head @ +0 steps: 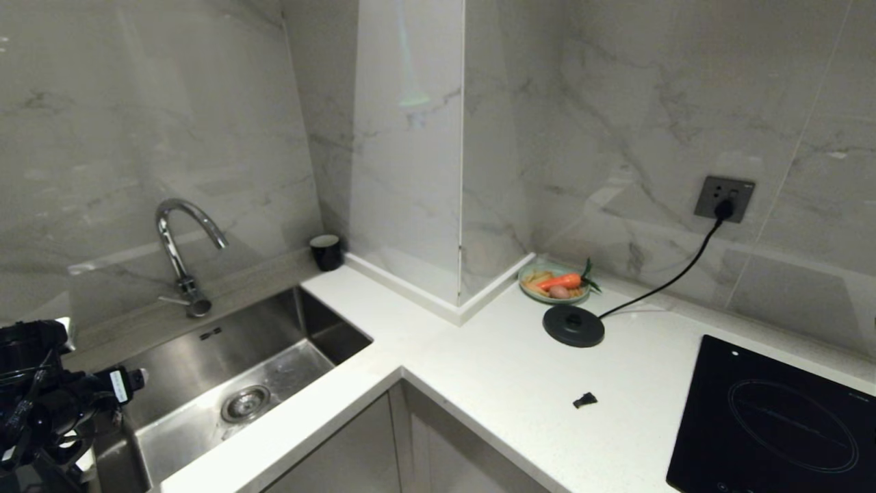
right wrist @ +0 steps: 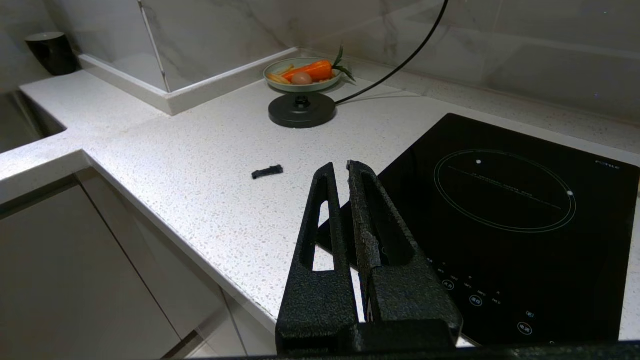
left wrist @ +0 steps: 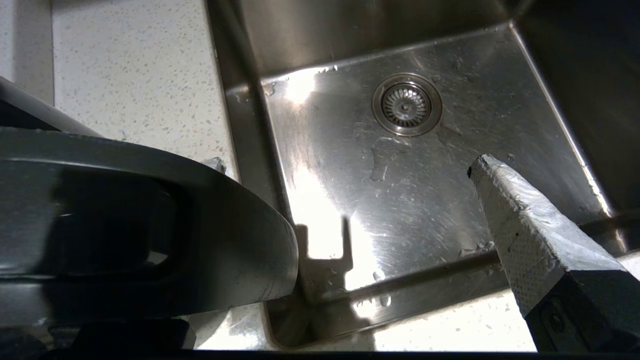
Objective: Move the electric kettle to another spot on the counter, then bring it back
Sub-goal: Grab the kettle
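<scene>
Kettle (left wrist: 125, 235) parked at the sink end of the desk (head: 493, 370), its dark curved handle filling the near side of my left wrist view and its body out of the head view altogether. My left hand (left wrist: 350, 210) hangs beside it, over the front edge of the steel sink (left wrist: 450, 210), spread wide and holding nothing; one grey padded fingertip (left wrist: 505, 210) shows clearly, and the other is hidden behind the handle, so I cannot tell whether it touches. In the head view only my left arm's dark wrist shows, at the sink's front corner.

Far along the desk, near the back wall, the round black base (head: 573, 325) stands bare, its cord (head: 671, 277) running up to the wall socket (head: 724, 198), with a small plate of vegetables (head: 554, 282) just behind it. A black cup (head: 326, 251) sits at the back edge by the sink, a small dark scrap (head: 584, 400) lies on the open stone, and the cooktop (head: 773, 424) takes the desk's right end.

My right hand (right wrist: 340, 170) idles above the cooktop's front edge, fingers closed together on nothing.

By my reading, the first half is done: the kettle is off its base and set by the sink. The return trip to the base is what remains, beginning with a fresh hold on the handle.
</scene>
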Motion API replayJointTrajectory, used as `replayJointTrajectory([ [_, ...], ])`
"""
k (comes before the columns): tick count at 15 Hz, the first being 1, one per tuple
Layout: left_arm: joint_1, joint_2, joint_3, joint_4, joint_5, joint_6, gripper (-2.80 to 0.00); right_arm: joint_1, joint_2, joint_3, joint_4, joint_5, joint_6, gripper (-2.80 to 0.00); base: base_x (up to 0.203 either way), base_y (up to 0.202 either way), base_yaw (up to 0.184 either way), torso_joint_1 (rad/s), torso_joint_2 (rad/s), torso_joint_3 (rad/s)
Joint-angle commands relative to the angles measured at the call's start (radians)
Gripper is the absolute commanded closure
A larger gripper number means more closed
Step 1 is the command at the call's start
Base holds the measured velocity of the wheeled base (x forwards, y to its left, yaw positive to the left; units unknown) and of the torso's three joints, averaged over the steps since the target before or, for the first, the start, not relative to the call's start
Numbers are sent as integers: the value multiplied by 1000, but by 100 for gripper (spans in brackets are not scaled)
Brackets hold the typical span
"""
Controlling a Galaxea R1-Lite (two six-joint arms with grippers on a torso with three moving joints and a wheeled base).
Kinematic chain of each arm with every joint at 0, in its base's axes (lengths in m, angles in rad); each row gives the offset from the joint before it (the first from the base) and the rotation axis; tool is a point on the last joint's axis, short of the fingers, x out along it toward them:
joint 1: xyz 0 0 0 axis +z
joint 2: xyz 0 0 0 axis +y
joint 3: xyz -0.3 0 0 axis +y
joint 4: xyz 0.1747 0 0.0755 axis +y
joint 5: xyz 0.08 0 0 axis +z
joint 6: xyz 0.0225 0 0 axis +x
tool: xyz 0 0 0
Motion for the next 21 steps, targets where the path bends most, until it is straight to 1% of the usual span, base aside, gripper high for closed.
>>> replayJointTrajectory([
  [1,1,6,-3,-8,0,-1,-280,0,1,0,0,0,0,0,0,0,0,0,0,0],
  [8,3,21,-21,-8,4,-1,-280,1,1,0,0,0,0,0,0,0,0,0,0,0],
  [12,33,24,-25,-9,5,0,-280,1,1,0,0,0,0,0,0,0,0,0,0,0],
  [16,34,21,-27,-15,4,-4,-280,0,1,0,0,0,0,0,0,0,0,0,0,0],
  [21,36,70,0,-184,4,0,-280,1,1,0,0,0,0,0,0,0,0,0,0,0],
])
